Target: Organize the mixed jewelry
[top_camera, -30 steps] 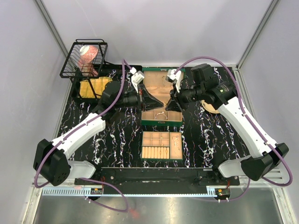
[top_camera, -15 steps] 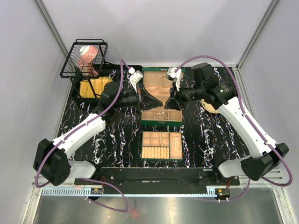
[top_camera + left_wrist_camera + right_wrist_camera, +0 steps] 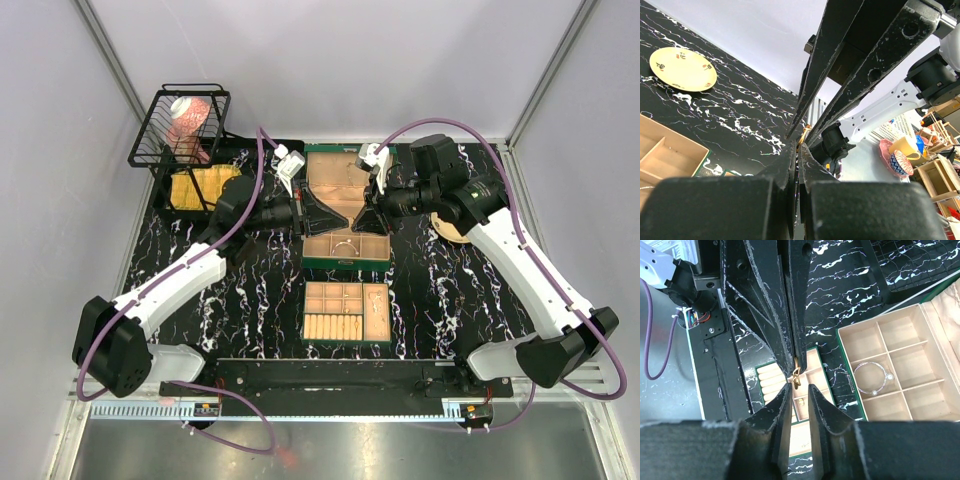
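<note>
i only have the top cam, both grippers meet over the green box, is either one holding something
observer: Yes. The right wrist view shows the left gripper pinching a tiny gold piece at its tips.
operator: does the right one have it
observer: Not yet. The right gripper has a finger on each side just below the piece, with a clear gap between them.
operator: anything in the box already
observer: A slim bangle lies in one compartment of the green box.
</note>
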Robot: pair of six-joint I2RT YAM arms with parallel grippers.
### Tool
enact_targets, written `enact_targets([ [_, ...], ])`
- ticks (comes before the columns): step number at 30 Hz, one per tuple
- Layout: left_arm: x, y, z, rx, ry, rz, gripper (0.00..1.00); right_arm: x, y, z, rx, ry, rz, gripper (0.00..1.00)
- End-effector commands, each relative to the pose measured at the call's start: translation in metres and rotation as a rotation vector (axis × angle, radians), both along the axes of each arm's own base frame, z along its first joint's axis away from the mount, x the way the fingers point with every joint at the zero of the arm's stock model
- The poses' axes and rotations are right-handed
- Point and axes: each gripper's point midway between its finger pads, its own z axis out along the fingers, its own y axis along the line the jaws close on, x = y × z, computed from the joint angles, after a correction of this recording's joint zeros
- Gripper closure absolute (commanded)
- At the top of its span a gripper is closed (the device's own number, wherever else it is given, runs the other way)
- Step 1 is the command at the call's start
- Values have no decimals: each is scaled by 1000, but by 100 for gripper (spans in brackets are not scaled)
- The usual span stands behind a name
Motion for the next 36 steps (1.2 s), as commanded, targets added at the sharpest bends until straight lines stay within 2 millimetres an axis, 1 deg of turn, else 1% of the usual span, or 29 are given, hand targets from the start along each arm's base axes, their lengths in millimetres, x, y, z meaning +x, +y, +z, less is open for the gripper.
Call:
enact_targets([
  [1,3,1,8,-32,-40,4,100,-7,5,24,63,-53,31,75],
  [13,2,1,8,-30,-36,3,100,-8,7,29,77,-51,39,78],
  [27,3,0,6,-27,-24,1,100,-7,8,29,74,-50,38,82],
  [30,1,0,8,-29,-25,-4,100,-6,8,30,74,-52,37,82],
  [36,0,1,7,-29,-24,-7,100,-5,8,30,70,-57,33,78],
])
